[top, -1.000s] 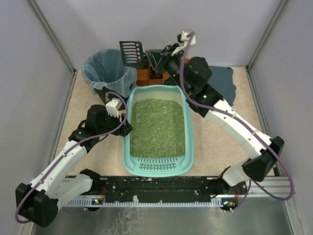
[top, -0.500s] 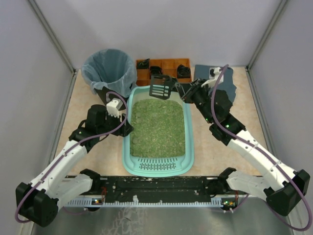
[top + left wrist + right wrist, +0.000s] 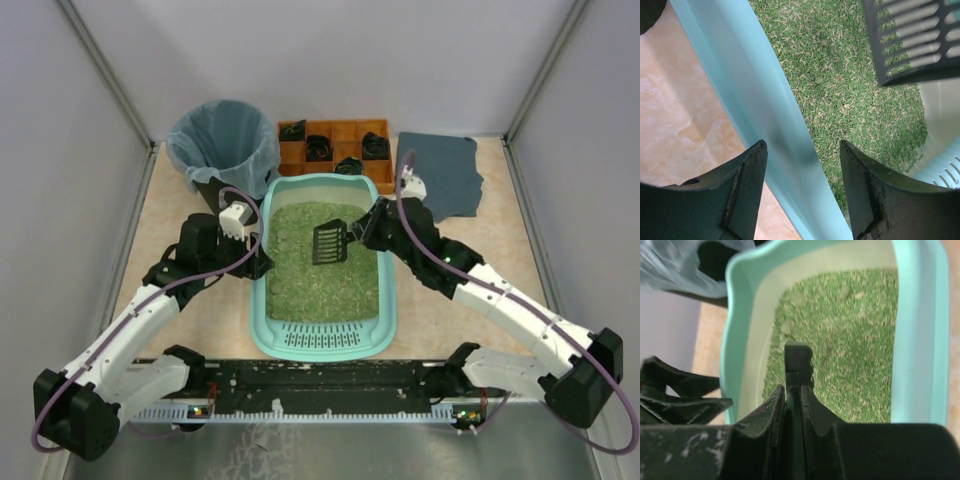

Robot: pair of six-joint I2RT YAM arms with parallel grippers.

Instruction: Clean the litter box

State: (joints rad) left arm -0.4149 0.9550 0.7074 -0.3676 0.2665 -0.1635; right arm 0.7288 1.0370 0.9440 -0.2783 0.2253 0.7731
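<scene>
A: What's changed?

B: The right gripper (image 3: pixel 368 232) has carried the scoop (image 3: pixel 330 243) in from the far rim of the box (image 3: pixel 262 300). It now hangs over the middle of the litter (image 3: pixel 325 285). The left gripper (image 3: pixel 802 160) hasn't budged.

A: And the grips?

B: The right fingers are together, clamped on the scoop's flat handle. The left fingers stand apart astride the box's left wall, but I cannot tell whether they bear on it.

A: Where does the box lie?

B: Mid-table between the arms, with its long axis running away from the bases and the slotted lip at the near end.

A: What does the coming move turn on?

B: The scoop points from the right wall toward the left, across that long axis. A few paler lumps (image 3: pixel 787 328) sit in the litter just beyond it, toward the far end. I'd judge the dig has to go that way, with the blade under the lumps. Whether the blade already touches the litter isn't clear.

A: Materials?

B: The box is smooth pale-teal plastic with rounded corners. The litter is loose green pellets, short and stick-like. The scoop is rigid black plastic with rows of slots — pellets should sift through while lumps stay. The bag-lined bin (image 3: pixel 222 140) stands beyond the box's far left corner.
</scene>
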